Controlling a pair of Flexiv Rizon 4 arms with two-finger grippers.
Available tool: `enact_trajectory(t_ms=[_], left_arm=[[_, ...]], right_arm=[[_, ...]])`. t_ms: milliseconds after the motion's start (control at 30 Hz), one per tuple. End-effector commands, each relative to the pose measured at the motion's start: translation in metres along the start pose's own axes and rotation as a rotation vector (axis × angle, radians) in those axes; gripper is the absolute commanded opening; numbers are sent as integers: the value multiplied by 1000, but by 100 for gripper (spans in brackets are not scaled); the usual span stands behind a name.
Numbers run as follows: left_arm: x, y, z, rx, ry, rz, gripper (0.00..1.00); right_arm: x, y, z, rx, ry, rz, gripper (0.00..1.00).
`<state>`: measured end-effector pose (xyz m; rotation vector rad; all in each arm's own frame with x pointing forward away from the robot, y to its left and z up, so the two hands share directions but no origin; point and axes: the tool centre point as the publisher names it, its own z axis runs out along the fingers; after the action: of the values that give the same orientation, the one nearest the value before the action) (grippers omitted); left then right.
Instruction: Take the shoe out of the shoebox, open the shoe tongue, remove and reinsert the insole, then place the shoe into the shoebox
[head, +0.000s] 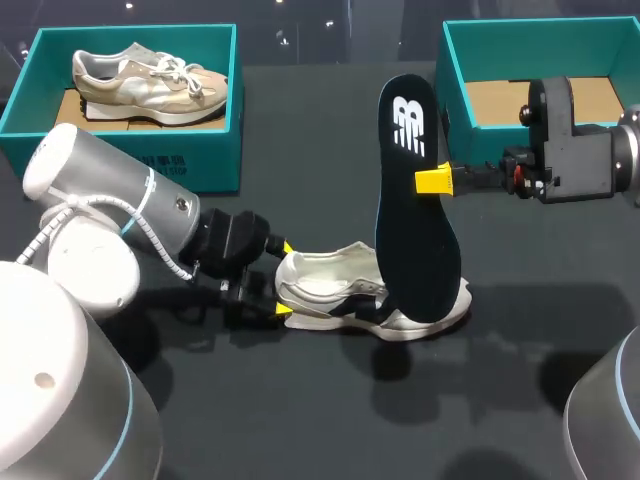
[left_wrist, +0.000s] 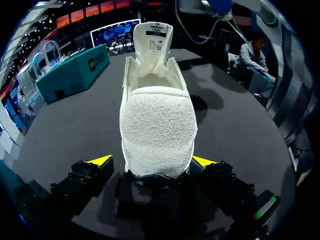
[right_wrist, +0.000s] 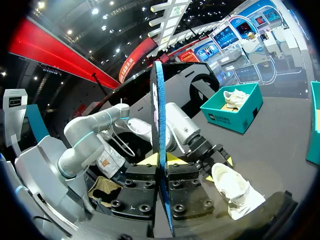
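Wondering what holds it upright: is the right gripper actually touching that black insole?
Touching. The right wrist view shows the right gripper with both fingers pressed against the insole from two sides.

The insole (head: 415, 215) is black with a white logo mark; its edge shows blue. The shoe (head: 335, 285) is cream-white with dark sole accents. The left shoebox (head: 215, 150) and right shoebox (head: 455, 60) are teal with brown floors. The second shoe (head: 150, 85) is beige and white. The left gripper (head: 285, 280) and right gripper (head: 428, 181) have yellow tips. The table (head: 300, 420) is black.
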<state>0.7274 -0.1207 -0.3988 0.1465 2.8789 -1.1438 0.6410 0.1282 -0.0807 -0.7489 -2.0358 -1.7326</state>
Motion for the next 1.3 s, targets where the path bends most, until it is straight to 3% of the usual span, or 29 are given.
enact_trajectory(t_ms=[33, 233, 333, 433, 500, 567, 933, 1300], left_arm=[[10, -5, -5, -73, -20, -2, 100], [10, -5, -5, -73, -20, -2, 100], [5, -8, -11, -121, 25, -2, 100], [3, -15, -17, -241, 92, -12, 100], [1, -20, -18, -450, 136, -79, 100], [3, -25, -24, -557, 107, -72, 100], [3, -25, -24, -557, 107, -72, 100], [1, -41, -25, -647, 85, -17, 100]], right_arm=[[0, 0, 2, 0, -2, 1, 0], [0, 0, 2, 0, -2, 1, 0], [0, 0, 2, 0, -2, 1, 0], [0, 0, 2, 0, -2, 1, 0], [0, 0, 2, 0, -2, 1, 0], [0, 0, 2, 0, -2, 1, 0], [0, 0, 2, 0, -2, 1, 0], [0, 0, 2, 0, -2, 1, 0]])
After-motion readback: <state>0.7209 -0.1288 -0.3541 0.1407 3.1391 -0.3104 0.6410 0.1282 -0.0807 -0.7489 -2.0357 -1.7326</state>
